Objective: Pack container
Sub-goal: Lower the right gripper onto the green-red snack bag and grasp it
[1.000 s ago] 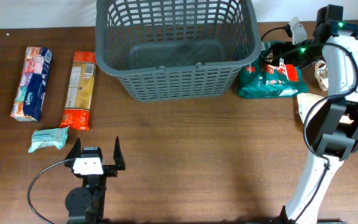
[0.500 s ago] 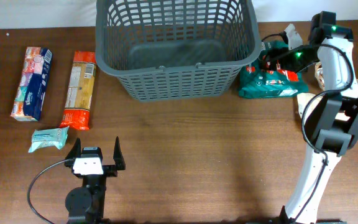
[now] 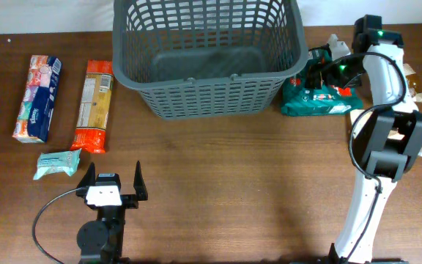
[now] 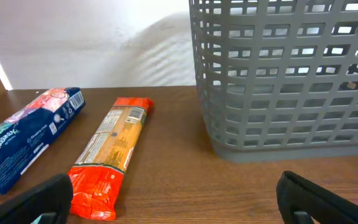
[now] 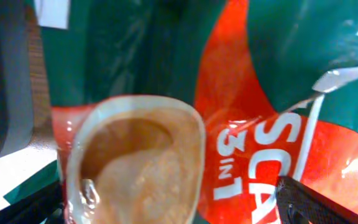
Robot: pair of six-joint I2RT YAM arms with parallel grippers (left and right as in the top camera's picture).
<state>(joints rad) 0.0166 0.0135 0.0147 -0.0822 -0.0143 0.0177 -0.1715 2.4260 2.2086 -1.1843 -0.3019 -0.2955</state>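
Observation:
The large dark grey lattice basket [image 3: 211, 95] stands at the back middle and looks empty; its wall fills the right of the left wrist view [image 4: 284, 74]. My right gripper [image 3: 330, 70] is low over a green and red coffee-mix package [image 3: 315, 101] lying just right of the basket. In the right wrist view the package [image 5: 247, 118] fills the frame, and the gripper [image 5: 173, 202] is open with a finger on each side of it. My left gripper [image 3: 113, 182] is open and empty near the front left, and also shows in the left wrist view [image 4: 179, 199].
A blue tissue pack [image 3: 36, 99], an orange pasta package [image 3: 94, 105] and a small teal packet [image 3: 57, 164] lie at the left. The tissue pack [image 4: 27, 134] and pasta [image 4: 110, 155] show ahead of my left gripper. Tan and white items [image 3: 409, 77] lie at the far right.
My right gripper has moved down and closer to the green and red package. The left arm and the packages have not moved.

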